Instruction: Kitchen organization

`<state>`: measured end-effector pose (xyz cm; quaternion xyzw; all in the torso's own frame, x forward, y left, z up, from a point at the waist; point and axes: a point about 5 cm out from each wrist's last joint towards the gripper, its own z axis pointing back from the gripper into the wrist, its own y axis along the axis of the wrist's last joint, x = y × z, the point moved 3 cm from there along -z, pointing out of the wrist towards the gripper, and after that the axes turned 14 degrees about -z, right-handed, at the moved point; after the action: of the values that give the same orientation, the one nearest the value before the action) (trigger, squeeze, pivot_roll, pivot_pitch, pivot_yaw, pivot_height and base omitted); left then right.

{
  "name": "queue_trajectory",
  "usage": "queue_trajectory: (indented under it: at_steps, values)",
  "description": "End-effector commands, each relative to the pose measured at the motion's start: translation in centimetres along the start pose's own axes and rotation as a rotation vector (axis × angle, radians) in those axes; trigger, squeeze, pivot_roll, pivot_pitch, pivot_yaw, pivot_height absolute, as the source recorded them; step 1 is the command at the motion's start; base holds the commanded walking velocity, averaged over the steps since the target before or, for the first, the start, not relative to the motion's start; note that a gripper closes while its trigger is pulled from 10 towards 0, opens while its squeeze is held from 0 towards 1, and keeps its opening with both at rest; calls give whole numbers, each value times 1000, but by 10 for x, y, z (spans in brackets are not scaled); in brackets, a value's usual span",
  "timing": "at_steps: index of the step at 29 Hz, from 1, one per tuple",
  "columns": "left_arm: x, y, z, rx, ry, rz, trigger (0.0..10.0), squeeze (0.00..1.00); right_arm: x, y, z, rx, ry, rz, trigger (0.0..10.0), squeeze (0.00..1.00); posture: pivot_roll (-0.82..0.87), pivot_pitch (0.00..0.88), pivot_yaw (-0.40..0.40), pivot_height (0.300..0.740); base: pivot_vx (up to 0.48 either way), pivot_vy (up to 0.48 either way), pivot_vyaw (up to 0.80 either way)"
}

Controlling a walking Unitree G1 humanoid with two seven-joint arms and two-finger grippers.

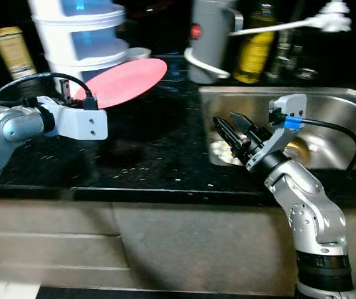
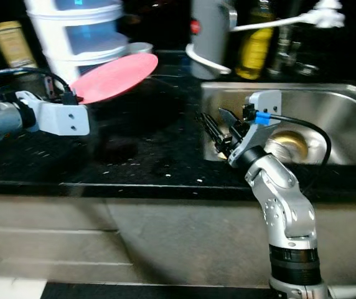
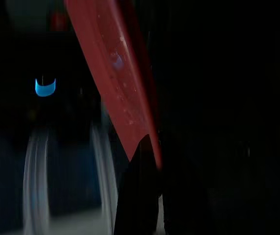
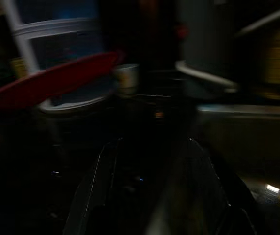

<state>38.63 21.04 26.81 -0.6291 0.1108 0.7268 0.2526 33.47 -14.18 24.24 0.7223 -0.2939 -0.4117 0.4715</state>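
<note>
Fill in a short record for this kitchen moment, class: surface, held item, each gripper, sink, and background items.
surface: black countertop
held item: pink plate, tilted, raised above the counter
left gripper: shut on the plate's edge
right gripper: open, empty, at the sink's left rim
sink: steel, right of the counter
background: stacked white containers, grey jug, oil bottle
</note>
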Motion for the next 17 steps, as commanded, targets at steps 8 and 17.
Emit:
queue_trajectory:
  at_steps: [8,17]
  values:
    - [15,27,-25,121,-49,11,10000,0,-5,-6,3,-26,1,41,10000,0,-68,0,19,740,0,0,-740]
    - [15,19,-35,51,-47,-39,10000,0,-20,-15,2,-51,38,54,10000,0,-72,0,27,740,0,0,-735]
